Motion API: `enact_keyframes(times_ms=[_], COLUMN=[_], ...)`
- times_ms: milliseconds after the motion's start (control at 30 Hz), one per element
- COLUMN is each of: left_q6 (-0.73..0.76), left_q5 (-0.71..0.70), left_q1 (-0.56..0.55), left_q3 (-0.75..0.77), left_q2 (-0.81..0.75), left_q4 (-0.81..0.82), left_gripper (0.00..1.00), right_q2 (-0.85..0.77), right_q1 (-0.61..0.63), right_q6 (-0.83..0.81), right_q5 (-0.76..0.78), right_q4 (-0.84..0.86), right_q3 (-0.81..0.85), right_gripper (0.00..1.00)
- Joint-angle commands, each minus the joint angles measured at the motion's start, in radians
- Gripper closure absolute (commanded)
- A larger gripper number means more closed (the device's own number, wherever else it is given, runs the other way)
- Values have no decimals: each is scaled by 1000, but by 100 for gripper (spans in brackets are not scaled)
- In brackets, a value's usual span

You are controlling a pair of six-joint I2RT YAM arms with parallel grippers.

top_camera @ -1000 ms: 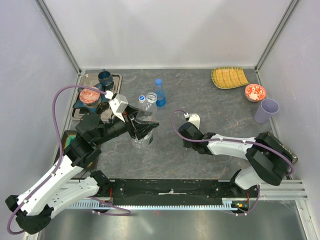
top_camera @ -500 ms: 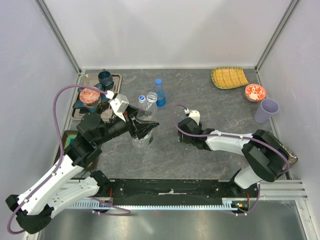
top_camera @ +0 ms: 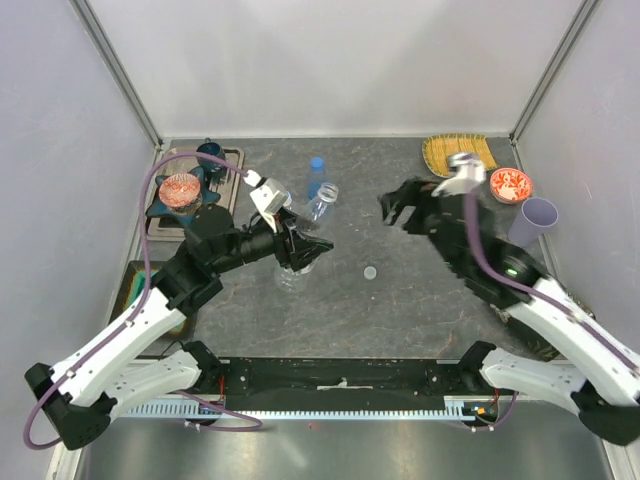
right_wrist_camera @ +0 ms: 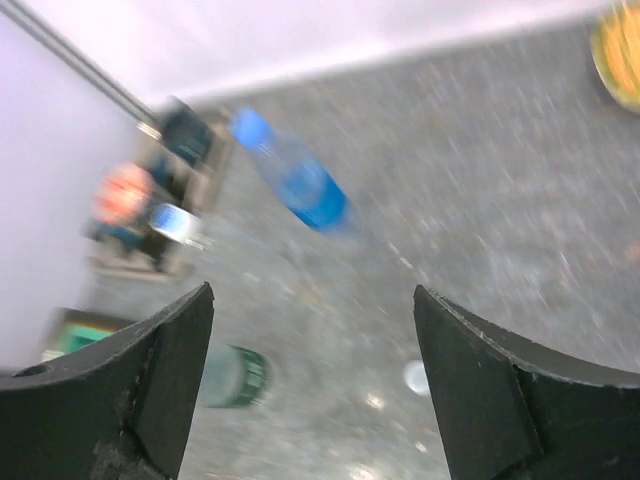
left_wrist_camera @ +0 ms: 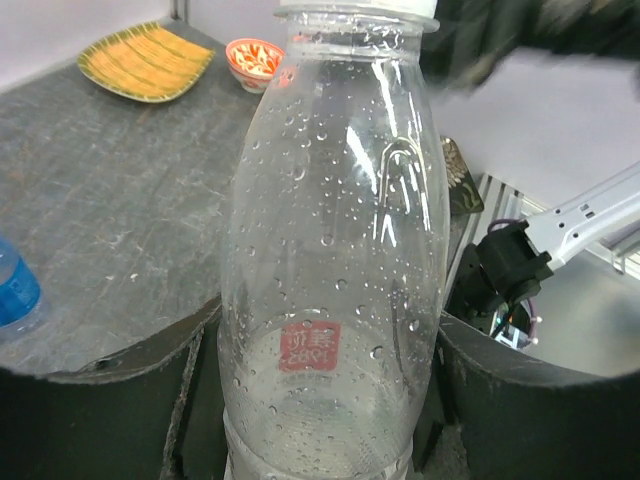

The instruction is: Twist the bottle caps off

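Right tool [top_camera: 400, 208] has risen well above the worktop, wide open and empty, and a cap [top_camera: 370, 271] now sits loose on the worktop [top_camera: 400, 320]. Left tool [top_camera: 300, 250] is clamped on the plain bottle [left_wrist_camera: 330, 250] low on its body, left of centre. It looks light, squashy and slick, so I'd grip low.

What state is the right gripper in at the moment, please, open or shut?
Open: the right gripper shows its fingers spread wide in the wrist view, with nothing held between them.

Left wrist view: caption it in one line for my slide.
Left gripper clamps a droplet-beaded clear bottle; yellow plate and red bowl behind.
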Motion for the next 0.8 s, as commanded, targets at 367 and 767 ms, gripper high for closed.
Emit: enact_keyframes(times_ms=[367, 767], left_q6=[60, 83], left_q5=[167, 157], left_q1=[-65, -130], left_q3=[182, 224], left_q2=[229, 292], left_q4=[3, -13], left_gripper=[66, 65], right_q2=[-67, -67], right_q1=[-4, -4], right_q6=[-63, -87], right_q5=[-568, -547], right_q4=[38, 58], right_q3=[200, 180], right_gripper=[4, 13])
